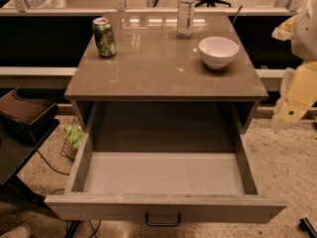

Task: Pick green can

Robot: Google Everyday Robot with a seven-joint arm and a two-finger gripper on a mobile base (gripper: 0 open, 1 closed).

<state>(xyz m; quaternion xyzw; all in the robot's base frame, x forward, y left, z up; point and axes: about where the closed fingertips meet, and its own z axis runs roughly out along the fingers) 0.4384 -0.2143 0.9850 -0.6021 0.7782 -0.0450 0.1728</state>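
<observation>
The green can (104, 36) stands upright at the back left of the brown tabletop (148, 68). It is a short can with a mottled green and pale pattern and a silver top. My gripper (292, 108) is at the right edge of the view, beside the table's right side and above the level of the top. It is far from the can and touches nothing on the table.
A tall clear plastic bottle (185, 11) stands at the back centre. A white bowl (218, 52) sits at the right. A drawer (163, 175) is pulled open below the top. A dark chair (25, 115) stands at the left.
</observation>
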